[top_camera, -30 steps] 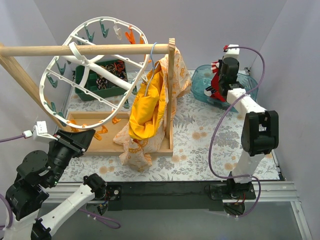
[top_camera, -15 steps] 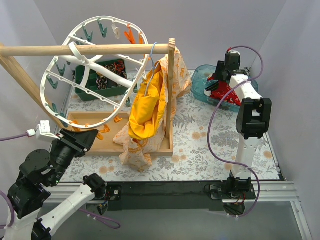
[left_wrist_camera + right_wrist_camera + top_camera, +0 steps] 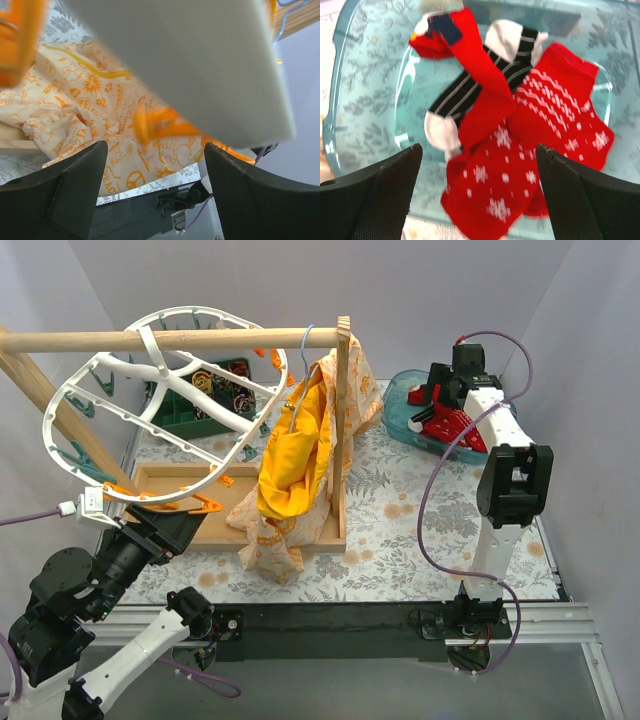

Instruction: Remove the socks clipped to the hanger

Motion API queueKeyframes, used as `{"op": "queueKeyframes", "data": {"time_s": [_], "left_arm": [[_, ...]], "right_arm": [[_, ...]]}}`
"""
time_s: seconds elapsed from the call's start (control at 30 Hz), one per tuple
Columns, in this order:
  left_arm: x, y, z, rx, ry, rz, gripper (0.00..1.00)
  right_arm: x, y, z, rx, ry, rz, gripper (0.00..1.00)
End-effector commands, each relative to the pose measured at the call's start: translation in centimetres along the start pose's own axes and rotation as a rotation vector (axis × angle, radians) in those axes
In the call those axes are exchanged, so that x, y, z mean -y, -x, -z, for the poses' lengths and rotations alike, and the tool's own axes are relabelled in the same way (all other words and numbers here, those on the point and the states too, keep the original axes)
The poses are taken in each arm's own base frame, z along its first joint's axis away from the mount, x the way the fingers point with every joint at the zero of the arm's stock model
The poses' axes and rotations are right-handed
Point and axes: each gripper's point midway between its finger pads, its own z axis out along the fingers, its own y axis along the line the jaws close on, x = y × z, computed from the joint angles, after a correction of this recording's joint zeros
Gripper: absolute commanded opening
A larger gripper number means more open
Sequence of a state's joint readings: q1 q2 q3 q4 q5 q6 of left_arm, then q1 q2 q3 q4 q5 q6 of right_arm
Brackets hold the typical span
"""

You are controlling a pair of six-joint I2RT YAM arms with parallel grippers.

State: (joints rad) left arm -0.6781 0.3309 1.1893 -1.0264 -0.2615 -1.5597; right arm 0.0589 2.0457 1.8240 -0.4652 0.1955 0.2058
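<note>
The white oval hanger point(image 3: 200, 310) hangs tilted from the wooden bar at the left, with teal and orange pegs along its rim. My left gripper point(image 3: 160, 525) stands open just below its near rim. In the left wrist view the blurred white hanger point(image 3: 200, 65) and an orange peg point(image 3: 160, 125) lie above the left gripper point(image 3: 155, 200), with nothing between its fingers. The socks point(image 3: 447, 423), red ones and a black-and-white striped one point(image 3: 470, 90), lie piled in the teal glass bowl point(image 3: 365, 100). My right gripper point(image 3: 477, 200) hovers open over them point(image 3: 432, 405).
A wooden rack with a bar point(image 3: 230, 338) and a post point(image 3: 343, 420) spans the left half. A yellow garment point(image 3: 290, 455) on a light-blue hanger and a pale orange-patterned cloth point(image 3: 270, 545) drape beside the post. A green bin point(image 3: 185, 415) and a wooden tray point(image 3: 250, 515) sit under the hanger.
My right gripper lowered a red sock to the bowl and opened, leaving it there. My left gripper opened, and the hanger's near rim swung down and left, lying flatter.
</note>
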Motion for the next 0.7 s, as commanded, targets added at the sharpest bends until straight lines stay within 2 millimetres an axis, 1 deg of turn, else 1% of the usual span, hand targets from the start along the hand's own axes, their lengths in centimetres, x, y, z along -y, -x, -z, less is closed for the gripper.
{"op": "queueKeyframes", "data": {"time_s": [0.0, 0.03, 0.07, 0.1, 0.13, 0.17, 0.2, 0.23, 0.3, 0.33, 0.37, 0.4, 0.43, 0.47, 0.5, 0.53, 0.57, 0.6, 0.63, 0.67], "left_arm": [[1.5, 0.2, 2.2, -0.012, -0.115, -0.012, 0.77], [1.8, 0.5, 3.0, 0.003, -0.144, -0.003, 0.77], [2.0, 0.5, 3.4, 0.006, -0.163, 0.005, 0.77], [2.1, 0.7, 3.8, 0.012, -0.177, 0.009, 0.77], [2.2, 0.9, 4.5, 0.029, -0.204, 0.017, 0.77], [2.3, 1.0, 4.9, 0.034, -0.217, 0.028, 0.77], [2.3, 1.2, 5.3, 0.042, -0.227, 0.035, 0.77], [2.2, 1.2, 5.6, 0.047, -0.233, 0.04, 0.77], [2.1, 1.2, 6.3, 0.056, -0.25, 0.053, 0.77], [1.8, 1.1, 6.5, 0.052, -0.247, 0.057, 0.77], [1.7, 1.2, 6.9, 0.06, -0.252, 0.062, 0.77], [1.7, 1.1, 7.1, 0.057, -0.26, 0.065, 0.77], [1.7, 1.2, 7.3, 0.06, -0.263, 0.068, 0.77], [1.6, 1.2, 7.5, 0.06, -0.267, 0.07, 0.77], [1.7, 1.3, 8.0, 0.067, -0.278, 0.074, 0.77], [1.6, 1.3, 8.2, 0.065, -0.28, 0.072, 0.77], [1.6, 1.3, 8.3, 0.066, -0.285, 0.073, 0.77], [1.6, 1.3, 8.5, 0.069, -0.291, 0.074, 0.77], [1.6, 1.2, 8.6, 0.065, -0.296, 0.072, 0.77], [1.6, 1.1, 8.7, 0.064, -0.3, 0.072, 0.77]], "right_arm": [[-1.2, 1.8, 6.1, 0.081, 0.033, 0.017, 0.98], [-1.9, 0.5, 6.4, 0.059, 0.038, 0.038, 0.98], [-2.4, 0.9, 8.0, 0.085, 0.053, 0.045, 0.98], [-2.8, 0.5, 8.6, 0.087, 0.06, 0.053, 0.98], [-3.9, -0.2, 9.3, 0.084, 0.073, 0.074, 0.98], [-4.2, -0.7, 10.5, 0.092, 0.081, 0.081, 0.98], [-4.6, -1.2, 11.1, 0.091, 0.089, 0.092, 0.98], [-5.6, -1.9, 11.8, 0.089, 0.104, 0.1, 0.98], [-6.2, -3.1, 13.2, 0.086, 0.117, 0.103, 0.98], [-7.4, -3.9, 13.9, 0.082, 0.142, 0.113, 0.98], [-7.7, -5.0, 14.7, 0.077, 0.155, 0.123, 0.98], [-8.2, -5.6, 15.3, 0.075, 0.165, 0.131, 0.98], [-9.2, -6.7, 16.0, 0.07, 0.18, 0.156, 0.98], [-9.5, -7.0, 17.1, 0.085, 0.194, 0.153, 0.98], [-9.3, -8.7, 17.1, 0.055, 0.188, 0.165, 0.98], [-10.0, -9.7, 17.8, 0.05, 0.202, 0.173, 0.98], [-10.2, -10.0, 18.9, 0.057, 0.228, 0.152, 0.98], [-10.2, -12.0, 19.0, 0.017, 0.256, 0.157, 0.98], [-10.7, -12.4, 20.3, 0.026, 0.299, 0.16, 0.98], [-10.7, -13.3, 20.7, 0.017, 0.313, 0.166, 0.98]]}}
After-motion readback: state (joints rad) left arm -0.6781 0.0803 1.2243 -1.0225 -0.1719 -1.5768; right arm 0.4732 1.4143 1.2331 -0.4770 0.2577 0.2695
